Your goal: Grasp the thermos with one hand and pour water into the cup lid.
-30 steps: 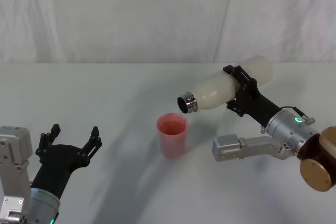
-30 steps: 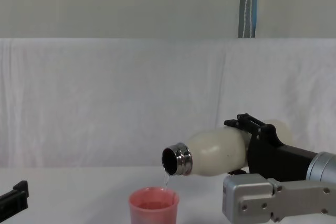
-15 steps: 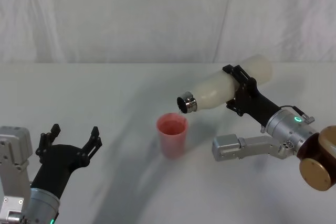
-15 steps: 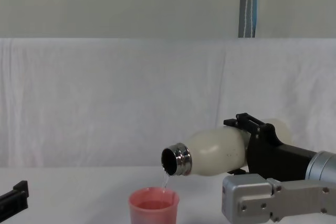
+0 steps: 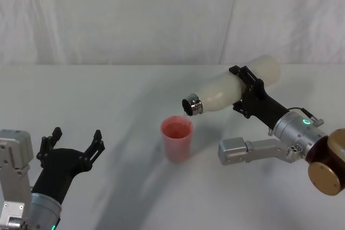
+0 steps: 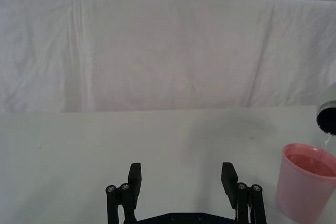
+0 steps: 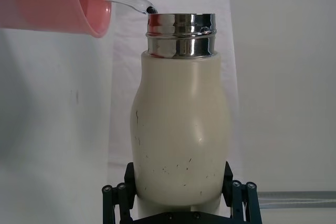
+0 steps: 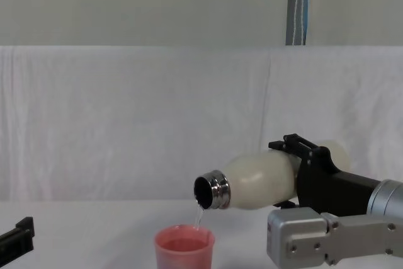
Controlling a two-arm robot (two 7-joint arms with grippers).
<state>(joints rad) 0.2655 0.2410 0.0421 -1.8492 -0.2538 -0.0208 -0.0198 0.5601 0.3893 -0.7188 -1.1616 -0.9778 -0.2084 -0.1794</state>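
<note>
On my left, the left gripper point(image 5: 73, 145) sat low over the white table point(image 5: 108, 95), well apart from everything else, its black fingers point(image 6: 135, 174) spread wide with nothing between them. They looked like hard, matte, boxy clamps with small bolts at the knuckles, mounted on a grey metal arm with a green light.

Moving toward the middle, one cup lid point(image 5: 177, 138) stood upright on the table: a small pink plastic cup, slightly tapered, with a round rim. From the left wrist view I could see water already pooled inside the cup lid point(image 6: 307, 180). A thin clear stream of water point(image 8: 198, 215) fell from the bottle's mouth into it.

Just above and to the right of the cup I had one thermos point(image 5: 234, 90), tipped close to horizontal with its neck angled down over the rim, not touching the cup. Its body was cream-white and matte with rounded shoulders, dotted with small dark scuffs, and it ended in a shiny ringed steel neck point(image 7: 180, 35). I could read no label or writing on it.

The right gripper point(image 5: 247, 91) clamped the thermos around its lower body, black fingers point(image 7: 116, 195) closed against both sides. Behind it ran the black wrist and silver arm segments, also showing a green light. A wrinkled white cloth point(image 8: 126, 118) hung behind the table.
</note>
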